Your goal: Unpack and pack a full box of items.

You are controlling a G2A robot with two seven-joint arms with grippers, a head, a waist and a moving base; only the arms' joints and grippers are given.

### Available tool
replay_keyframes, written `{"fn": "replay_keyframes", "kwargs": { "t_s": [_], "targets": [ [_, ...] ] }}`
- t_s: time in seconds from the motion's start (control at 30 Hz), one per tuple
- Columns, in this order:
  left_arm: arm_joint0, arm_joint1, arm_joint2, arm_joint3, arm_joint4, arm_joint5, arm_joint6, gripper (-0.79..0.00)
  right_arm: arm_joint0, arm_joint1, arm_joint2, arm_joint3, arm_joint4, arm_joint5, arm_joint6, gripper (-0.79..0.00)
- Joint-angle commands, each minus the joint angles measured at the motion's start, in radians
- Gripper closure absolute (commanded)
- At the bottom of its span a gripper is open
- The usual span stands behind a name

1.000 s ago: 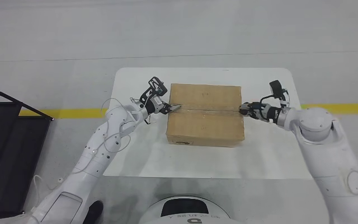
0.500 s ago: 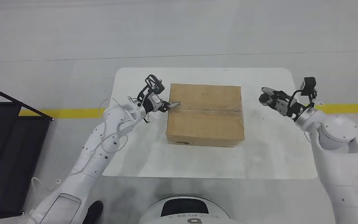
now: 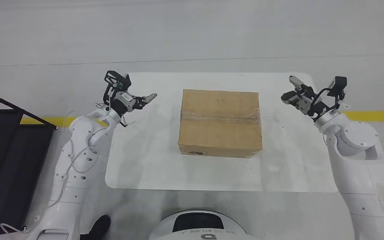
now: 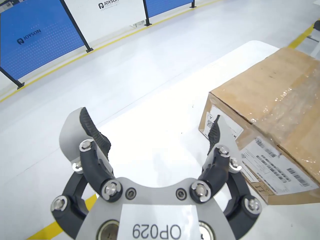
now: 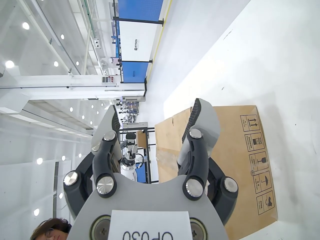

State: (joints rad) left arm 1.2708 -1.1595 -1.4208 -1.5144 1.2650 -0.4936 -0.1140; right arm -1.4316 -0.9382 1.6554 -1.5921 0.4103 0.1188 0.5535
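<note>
A closed brown cardboard box stands in the middle of the white table, its top seam taped over. The box carries white labels on the end facing my left gripper. My left gripper hangs open over the table's left part, well clear of the box, with nothing between its fingers. My right gripper is open too, off the box's right end near the table's far right corner, empty. The box shows behind the right gripper with printed handling symbols on its side.
A dark frame stands on the floor left of the table. A yellow floor line shows to the left and right of the table. Bare table surface lies on both sides of the box and in front of it.
Both grippers have pulled away from the box's ends: the left one moved left to the table's left part, the right one moved right and back. Both now stand open.
</note>
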Motion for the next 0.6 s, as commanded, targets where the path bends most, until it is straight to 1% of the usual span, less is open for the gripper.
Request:
{"fn": "replay_keyframes", "kwargs": {
  "t_s": [0.0, 0.07, 0.17, 0.27, 0.57],
  "targets": [
    [0.0, 0.0, 0.0, 0.0, 0.0, 0.0, 0.0, -0.784, 0.0, 0.0, 0.0, 0.0, 0.0, 0.0, 0.0, -0.636],
    [0.0, 0.0, 0.001, 0.0, 0.0, 0.0, 0.001, -0.784, 0.0, 0.0, 0.0, 0.0, 0.0, 0.0, 0.0, -0.716],
    [0.0, 0.0, 0.001, 0.0, 0.0, 0.0, 0.001, -0.784, 0.0, 0.0, 0.0, 0.0, 0.0, 0.0, 0.0, -0.771],
    [0.0, 0.0, 0.001, 0.0, 0.0, 0.0, 0.001, -0.785, 0.0, 0.0, 0.0, 0.0, 0.0, 0.0, 0.0, -0.784],
    [0.0, 0.0, 0.001, 0.0, 0.0, 0.0, 0.001, -0.784, 0.0, 0.0, 0.0, 0.0, 0.0, 0.0, 0.0, -0.784]
  ]
}}
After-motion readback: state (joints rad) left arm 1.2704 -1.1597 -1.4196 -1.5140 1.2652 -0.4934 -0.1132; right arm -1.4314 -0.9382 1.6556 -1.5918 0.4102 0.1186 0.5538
